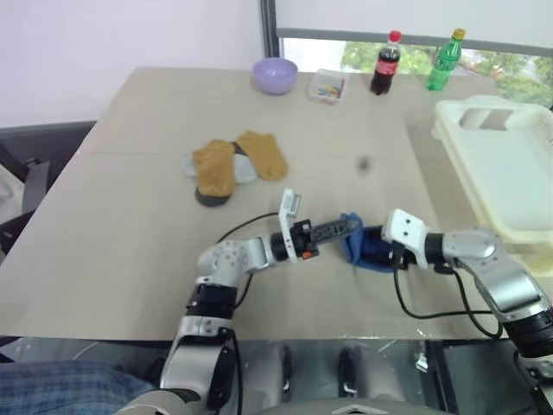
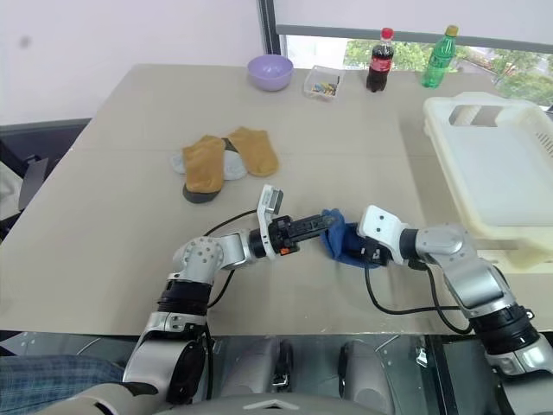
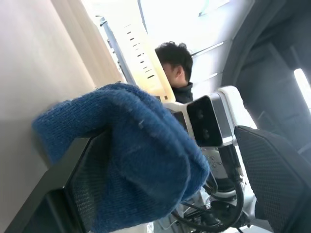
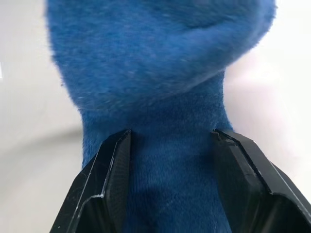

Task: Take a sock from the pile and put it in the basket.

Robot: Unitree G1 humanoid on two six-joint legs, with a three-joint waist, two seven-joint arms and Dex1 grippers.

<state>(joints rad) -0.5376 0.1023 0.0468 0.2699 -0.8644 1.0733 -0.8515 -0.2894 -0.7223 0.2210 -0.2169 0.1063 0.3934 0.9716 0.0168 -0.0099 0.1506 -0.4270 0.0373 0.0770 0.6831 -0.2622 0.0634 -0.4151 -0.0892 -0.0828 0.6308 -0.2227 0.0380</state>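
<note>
Two grippers meet over the table (image 1: 130, 259): the right gripper (image 4: 170, 141) clamps a fuzzy blue sock (image 4: 160, 73), while the left gripper (image 1: 350, 226), fingers spread wide, straddles its bunched end. Remaining pile (image 1: 232, 169) lies beyond; the slotted cream basket (image 1: 501, 164) sits at the right edge.

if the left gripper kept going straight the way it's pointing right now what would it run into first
Most likely the blue sock. The left gripper points across toward the right gripper, which holds that sock, and its open fingers already seem to straddle the sock. Just behind it sits the right gripper itself.
</note>
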